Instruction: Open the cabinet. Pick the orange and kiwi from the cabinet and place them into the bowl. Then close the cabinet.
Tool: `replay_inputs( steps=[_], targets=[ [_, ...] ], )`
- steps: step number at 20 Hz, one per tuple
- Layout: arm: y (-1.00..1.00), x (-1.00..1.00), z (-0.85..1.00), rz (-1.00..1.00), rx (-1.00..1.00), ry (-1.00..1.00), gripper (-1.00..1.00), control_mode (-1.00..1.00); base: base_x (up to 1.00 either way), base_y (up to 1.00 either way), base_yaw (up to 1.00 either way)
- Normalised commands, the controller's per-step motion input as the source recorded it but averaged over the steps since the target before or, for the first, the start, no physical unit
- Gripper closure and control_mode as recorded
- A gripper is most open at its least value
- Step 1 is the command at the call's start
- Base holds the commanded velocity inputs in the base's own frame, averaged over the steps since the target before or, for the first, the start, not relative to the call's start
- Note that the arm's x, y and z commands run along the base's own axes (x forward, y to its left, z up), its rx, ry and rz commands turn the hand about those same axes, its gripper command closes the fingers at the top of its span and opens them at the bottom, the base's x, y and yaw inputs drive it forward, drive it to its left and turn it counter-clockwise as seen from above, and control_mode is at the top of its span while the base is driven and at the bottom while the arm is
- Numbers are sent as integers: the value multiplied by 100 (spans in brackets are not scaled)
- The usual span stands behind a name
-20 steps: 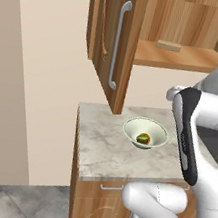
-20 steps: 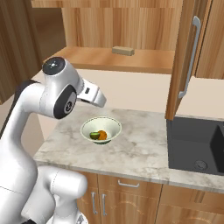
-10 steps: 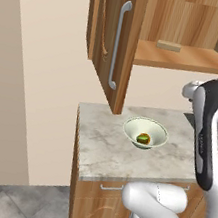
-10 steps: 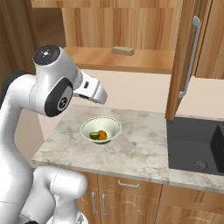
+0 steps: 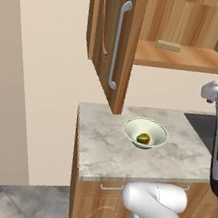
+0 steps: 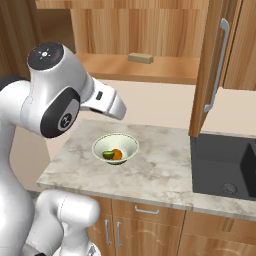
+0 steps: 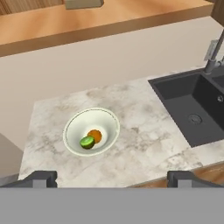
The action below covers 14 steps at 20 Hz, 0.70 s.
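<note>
The cabinet stands open, its left door (image 5: 107, 39) and right door (image 6: 212, 70) both swung out toward me. On the marble counter below sits the pale bowl (image 5: 130, 126) (image 6: 128, 142) (image 7: 70, 127). Inside it lie the orange (image 5: 146, 138) (image 6: 117, 154) (image 7: 95, 135) and the green kiwi (image 5: 140, 138) (image 6: 107, 155) (image 7: 87, 142), side by side and touching. My gripper (image 7: 113, 178) hangs high above the counter's front edge, looking down at the bowl. It is open wide with nothing between its fingertips (image 7: 43, 176).
A flat tan block (image 5: 169, 45) (image 6: 140, 58) rests on the cabinet's lower shelf. A black sink (image 6: 220, 160) (image 7: 192, 105) with a faucet (image 7: 212, 54) is set into the counter right of the bowl. Lower drawers sit under the counter's front edge.
My arm has drawn back and up from the bowl, toward the right edge of the left base view. Bowl, fruit and cabinet doors have not moved.
</note>
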Motion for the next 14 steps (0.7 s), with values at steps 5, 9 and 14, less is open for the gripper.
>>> replay_inputs(
  steps=[5, 9, 14],
  targets=[
    [-23, -47, 16, 0, 0, -4, -100, -100, 0, 0, 0],
    [-24, -46, 7, -2, 0, -1, -100, -100, 0, 0, 0],
    [-32, -31, 0, 0, 0, 0, -100, -100, 0, 0, 0]
  ],
)
